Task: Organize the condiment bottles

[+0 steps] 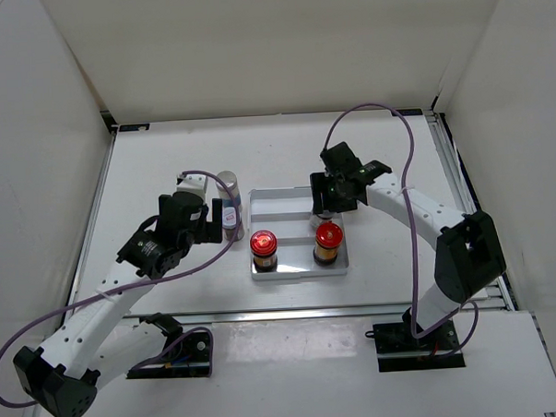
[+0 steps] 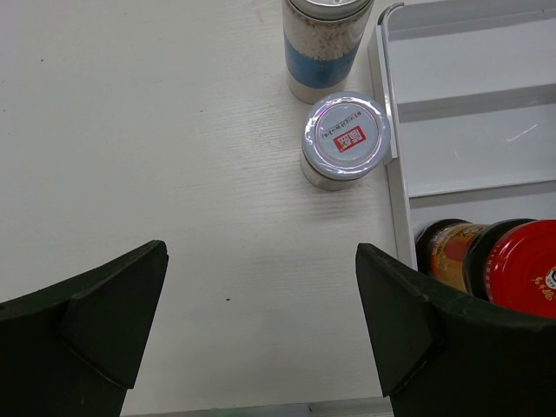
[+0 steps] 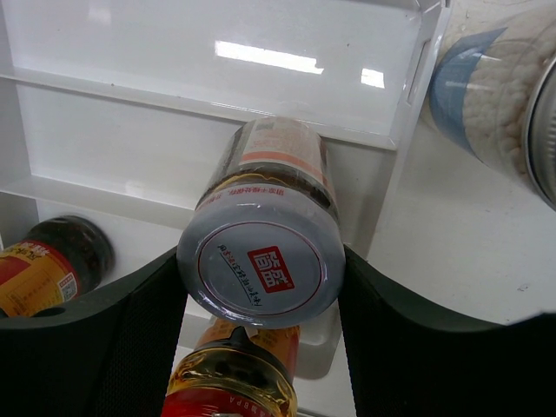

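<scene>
As the overhead view shows, the tray [image 1: 278,204] sits toward the desk's [image 1: 165,158] near edge, two red-capped jars [image 1: 263,246] in its near row.

Left wrist view: my left hand [image 2: 261,261] is released. A free white-lidded jar [image 2: 346,139] and a blue-labelled jar [image 2: 326,48] stand beside the tray, toward the desk's left edge.

Right wrist view: my right hand [image 3: 261,265] grasps a second white-lidded jar [image 3: 269,200] over the tray.

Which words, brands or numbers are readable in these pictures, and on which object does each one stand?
"首品" (probably), white on a red square: lid of the held jar; the ring of print around it is too small to read.
Red logo, too blurred to read: lid of the free-standing jar.
Amber jar label: unreadable.
</scene>
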Controlling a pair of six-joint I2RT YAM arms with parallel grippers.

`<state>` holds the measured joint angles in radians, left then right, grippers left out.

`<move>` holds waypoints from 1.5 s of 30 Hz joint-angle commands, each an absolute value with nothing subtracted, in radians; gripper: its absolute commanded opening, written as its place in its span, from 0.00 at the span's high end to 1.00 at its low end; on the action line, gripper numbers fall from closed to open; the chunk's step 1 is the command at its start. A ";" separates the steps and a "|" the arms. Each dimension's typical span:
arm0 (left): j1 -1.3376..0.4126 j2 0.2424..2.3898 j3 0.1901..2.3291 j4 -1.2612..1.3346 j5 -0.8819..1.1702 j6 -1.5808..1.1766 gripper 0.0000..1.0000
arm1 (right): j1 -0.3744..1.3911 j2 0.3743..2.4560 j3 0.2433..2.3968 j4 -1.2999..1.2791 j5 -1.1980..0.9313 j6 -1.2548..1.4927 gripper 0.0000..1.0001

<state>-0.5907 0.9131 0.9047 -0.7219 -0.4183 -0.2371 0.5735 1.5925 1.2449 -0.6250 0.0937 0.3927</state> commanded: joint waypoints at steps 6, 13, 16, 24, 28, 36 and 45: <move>-0.586 0.885 0.910 -0.707 -0.419 -0.245 0.00 | 0.572 1.554 1.221 -0.588 0.083 0.387 0.92; -0.586 0.885 0.910 -0.707 -0.428 -0.245 0.00 | 0.572 1.532 1.212 -0.588 0.071 0.387 1.00; -0.586 0.885 0.910 -0.707 -0.437 -0.245 0.00 | 0.572 1.510 1.203 -0.577 0.071 0.396 1.00; -0.586 0.896 0.910 -0.707 -0.437 -0.245 0.00 | 0.572 1.583 1.244 -0.621 0.071 0.376 0.74; -0.586 0.907 0.910 -0.707 -0.428 -0.245 0.00 | 0.581 1.624 1.267 -0.630 0.071 0.376 0.37; -0.586 0.937 0.910 -0.689 -0.399 -0.236 0.00 | 0.581 1.469 1.292 -0.664 0.164 0.388 0.05; -0.577 1.097 1.024 -0.689 -0.353 -0.206 0.00 | 0.572 1.171 1.321 -0.797 0.319 0.331 0.00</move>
<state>-0.5865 1.0454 0.9440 -0.7078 -0.3901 -0.2245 0.5770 1.2209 1.2945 -0.7132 0.2493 0.3618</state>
